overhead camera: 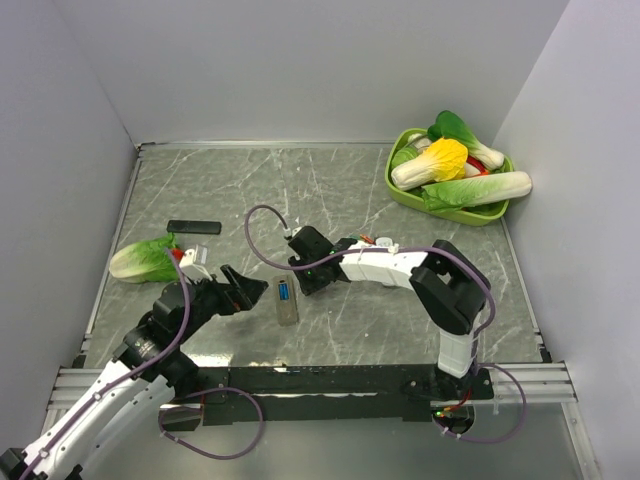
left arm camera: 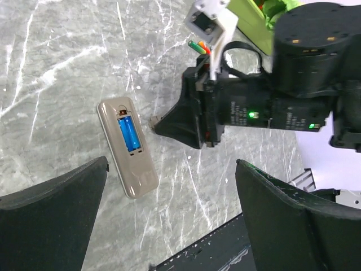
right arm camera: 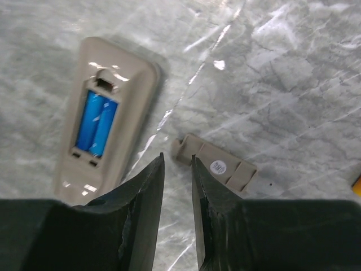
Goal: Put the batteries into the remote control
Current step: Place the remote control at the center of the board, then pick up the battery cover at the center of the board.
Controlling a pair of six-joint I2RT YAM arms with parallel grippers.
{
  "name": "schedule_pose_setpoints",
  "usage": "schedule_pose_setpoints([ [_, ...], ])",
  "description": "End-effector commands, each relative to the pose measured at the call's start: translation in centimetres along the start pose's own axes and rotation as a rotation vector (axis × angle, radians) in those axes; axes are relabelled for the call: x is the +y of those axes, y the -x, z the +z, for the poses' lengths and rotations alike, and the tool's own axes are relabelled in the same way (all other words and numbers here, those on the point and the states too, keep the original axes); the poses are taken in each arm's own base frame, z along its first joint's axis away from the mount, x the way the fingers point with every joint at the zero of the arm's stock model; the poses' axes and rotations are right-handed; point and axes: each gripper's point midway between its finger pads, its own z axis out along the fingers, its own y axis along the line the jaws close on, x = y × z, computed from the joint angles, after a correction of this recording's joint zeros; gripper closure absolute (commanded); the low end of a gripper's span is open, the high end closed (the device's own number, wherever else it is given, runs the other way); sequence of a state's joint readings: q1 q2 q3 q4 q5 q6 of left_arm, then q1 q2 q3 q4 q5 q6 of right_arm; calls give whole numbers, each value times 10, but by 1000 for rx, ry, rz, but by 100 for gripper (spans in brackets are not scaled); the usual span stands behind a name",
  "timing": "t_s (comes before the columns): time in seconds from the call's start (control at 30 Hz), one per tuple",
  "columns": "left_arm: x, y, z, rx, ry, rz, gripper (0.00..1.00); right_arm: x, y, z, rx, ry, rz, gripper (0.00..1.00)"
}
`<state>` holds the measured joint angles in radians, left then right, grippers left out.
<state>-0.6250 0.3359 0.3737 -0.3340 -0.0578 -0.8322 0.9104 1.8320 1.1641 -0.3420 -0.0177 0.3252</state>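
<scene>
The remote control (overhead camera: 287, 298) lies back up on the marble table, the blue batteries in its recess (right arm camera: 97, 123) uncovered. A beige cover piece (right arm camera: 217, 164) lies beside it. My right gripper (right arm camera: 177, 161) hovers low between the two. Its jaws stand a narrow gap apart with nothing in it, and their tips are just short of the cover's end. My left gripper (left arm camera: 169, 209) is wide open and empty, pulled back to the left of the remote control (left arm camera: 127, 145). Small things (left arm camera: 198, 46), green, red and orange, lie behind my right wrist (overhead camera: 365, 238).
A lettuce (overhead camera: 140, 260) lies at the left, and a flat black bar (overhead camera: 193, 227) behind it. A green basket (overhead camera: 395, 185) of toy vegetables stands at the back right. Walls close in the table.
</scene>
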Motion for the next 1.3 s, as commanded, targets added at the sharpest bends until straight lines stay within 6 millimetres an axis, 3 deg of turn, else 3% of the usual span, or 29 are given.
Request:
schedule_pose_setpoints([
  [0.0,-1,5,2,-29,-10,20,1,1,9,5,4,-51,-1,67],
  [0.77,1,-3,11,10,-14,44,1,5,27,7,-24,-96,27,63],
  [1.27,-1,-5,10,8,-36,47,1,4,14,16,15,-125,16,77],
])
